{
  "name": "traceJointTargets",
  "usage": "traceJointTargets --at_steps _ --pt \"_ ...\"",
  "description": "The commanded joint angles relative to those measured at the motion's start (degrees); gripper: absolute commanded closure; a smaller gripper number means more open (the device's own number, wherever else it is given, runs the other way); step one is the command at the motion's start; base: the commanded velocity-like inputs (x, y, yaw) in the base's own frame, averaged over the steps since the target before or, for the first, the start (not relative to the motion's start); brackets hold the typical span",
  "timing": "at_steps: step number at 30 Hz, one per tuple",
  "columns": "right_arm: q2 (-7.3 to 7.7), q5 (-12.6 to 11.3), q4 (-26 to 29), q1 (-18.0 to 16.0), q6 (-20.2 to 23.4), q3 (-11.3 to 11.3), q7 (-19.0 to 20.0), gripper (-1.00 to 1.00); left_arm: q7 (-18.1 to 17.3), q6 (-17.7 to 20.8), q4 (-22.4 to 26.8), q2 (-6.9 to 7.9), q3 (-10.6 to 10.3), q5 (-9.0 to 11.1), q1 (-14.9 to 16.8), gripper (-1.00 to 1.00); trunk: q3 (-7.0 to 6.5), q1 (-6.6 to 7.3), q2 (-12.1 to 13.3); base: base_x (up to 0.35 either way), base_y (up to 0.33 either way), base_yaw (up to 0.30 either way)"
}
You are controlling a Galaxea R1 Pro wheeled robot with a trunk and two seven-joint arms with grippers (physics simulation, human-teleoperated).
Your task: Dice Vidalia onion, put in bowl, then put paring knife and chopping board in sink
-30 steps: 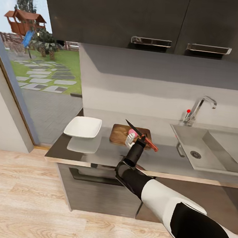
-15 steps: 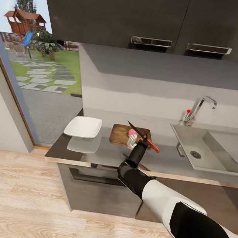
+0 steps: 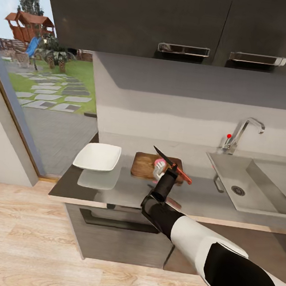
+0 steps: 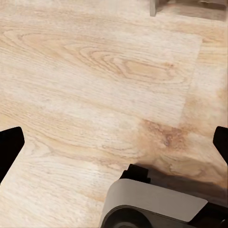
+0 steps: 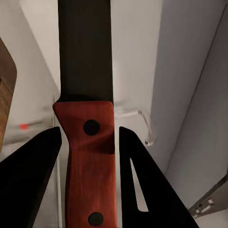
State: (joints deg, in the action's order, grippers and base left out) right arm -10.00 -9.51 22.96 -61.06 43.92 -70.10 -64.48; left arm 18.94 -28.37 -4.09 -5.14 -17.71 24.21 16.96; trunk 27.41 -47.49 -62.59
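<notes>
Gripper [image 5: 88, 156] on right arm clamps paring knife [image 5: 88, 114], seemingly above chopping board [image 3: 147, 166].

place: home kitchen | evidence: sink [image 3: 249, 185] with tap [image 3: 242, 133], grey countertop [image 3: 124, 187], dark wall cabinets [image 3: 175, 21], garden window [image 3: 43, 77]

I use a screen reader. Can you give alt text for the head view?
The right gripper holds the knife over the board on the countertop. A white bowl sits left of the board, the sink to the right.
</notes>
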Motion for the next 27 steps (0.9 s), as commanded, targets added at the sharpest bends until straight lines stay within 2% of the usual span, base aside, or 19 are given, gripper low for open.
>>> traceJointTargets --at_steps 1,5,15,20,27 --pt "0.0 -0.6 0.0 -0.1 0.4 -0.5 -0.4 1.0 0.1 -0.3 -0.2 -0.05 -0.5 0.3 0.1 -1.0 0.06 -0.04 0.0 0.323 0.0 0.0" --pt "0.0 -0.6 0.0 -0.1 0.4 -0.5 -0.4 1.0 0.1 -0.3 -0.2 -0.12 -0.5 0.3 0.1 -1.0 0.06 -0.04 0.0 0.185 0.0 0.0" --pt "0.0 -0.7 -1.2 0.0 -0.8 -0.5 -0.2 1.0 0.1 -0.3 -0.2 -0.13 -0.5 0.3 0.1 -1.0 0.06 -0.04 0.0 0.012 0.0 0.0" --pt "0.0 -0.7 -1.2 0.7 -0.9 -0.5 2.3 1.0 0.1 -0.3 -0.2 -0.13 -0.5 0.3 0.1 -1.0 0.06 -0.04 0.0 0.0 0.0 0.0" --pt "0.0 -0.7 -1.2 0.8 -1.8 -0.6 3.0 1.0 0.1 -0.3 -0.2 -0.13 -0.5 0.3 0.1 -1.0 0.06 -0.04 0.0 0.0 0.0 0.0"
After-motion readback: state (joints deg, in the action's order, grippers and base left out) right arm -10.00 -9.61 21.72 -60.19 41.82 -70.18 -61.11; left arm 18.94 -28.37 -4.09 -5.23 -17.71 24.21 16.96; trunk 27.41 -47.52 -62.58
